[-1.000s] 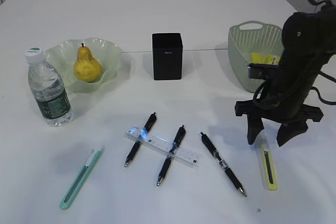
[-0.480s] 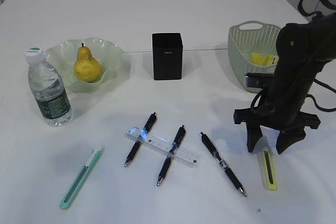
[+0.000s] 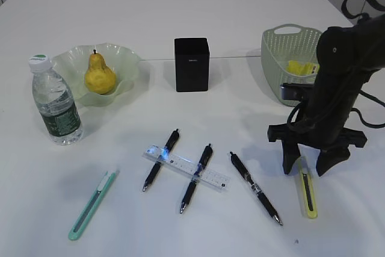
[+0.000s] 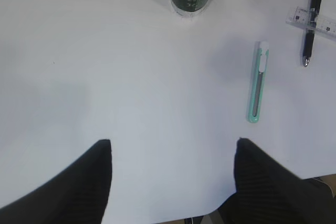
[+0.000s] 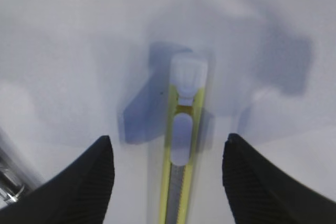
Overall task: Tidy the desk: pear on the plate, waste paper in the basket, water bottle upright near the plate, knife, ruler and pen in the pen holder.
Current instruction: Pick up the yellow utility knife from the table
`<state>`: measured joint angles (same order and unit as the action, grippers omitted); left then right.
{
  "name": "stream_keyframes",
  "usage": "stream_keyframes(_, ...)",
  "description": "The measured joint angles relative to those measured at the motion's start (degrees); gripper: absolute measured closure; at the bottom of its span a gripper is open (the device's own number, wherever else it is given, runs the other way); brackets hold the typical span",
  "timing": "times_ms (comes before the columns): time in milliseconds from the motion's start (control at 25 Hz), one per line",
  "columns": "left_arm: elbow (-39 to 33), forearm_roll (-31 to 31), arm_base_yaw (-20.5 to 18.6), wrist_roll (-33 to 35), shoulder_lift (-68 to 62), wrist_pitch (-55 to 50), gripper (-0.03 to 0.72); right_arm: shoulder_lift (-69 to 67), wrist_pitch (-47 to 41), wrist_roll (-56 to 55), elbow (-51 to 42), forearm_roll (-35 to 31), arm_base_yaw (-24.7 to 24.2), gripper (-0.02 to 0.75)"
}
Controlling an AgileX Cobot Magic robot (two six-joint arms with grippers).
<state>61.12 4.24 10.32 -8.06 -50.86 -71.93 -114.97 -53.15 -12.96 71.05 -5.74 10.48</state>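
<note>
Right gripper (image 3: pixel 308 164) spread apart, empty, straddling slim yellow plastic utility knife (image 5: pixel 180 145) lying flat on table (pen-holder step, by my judgement). Next: descend, pinch its narrow sides, centred.

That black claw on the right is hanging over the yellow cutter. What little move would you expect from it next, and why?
Probably straight down, then closing. The right gripper stands open with the yellow knife lying flat between its fingers, not yet touched. The pear already sits on the plate and the bottle stands upright, so the knives, pens and ruler remain for the pen holder.
</note>
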Motion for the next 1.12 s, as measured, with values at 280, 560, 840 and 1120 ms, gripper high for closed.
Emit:
stream_keyframes(280, 0.0, 0.04, 0.0, 0.0, 0.0, 0.0, 0.18, 0.0, 0.02, -1.0, 0.0, 1.78, 0.0, 0.227)
stream_keyframes(560, 0.0, 0.04, 0.0, 0.0, 0.0, 0.0, 0.18, 0.0, 0.02, -1.5, 0.0, 2.37, 0.0, 0.227)
stream_keyframes(840, 0.0, 0.04, 0.0, 0.0, 0.0, 0.0, 0.183, -1.83, -0.65, -1.5, 0.11, 2.26, 0.0, 0.227)
stream_keyframes(1120, 0.0, 0.04, 0.0, 0.0, 0.0, 0.0, 0.185, -1.83, -0.75, -1.64, 0.11, 2.16, 0.0, 0.227)
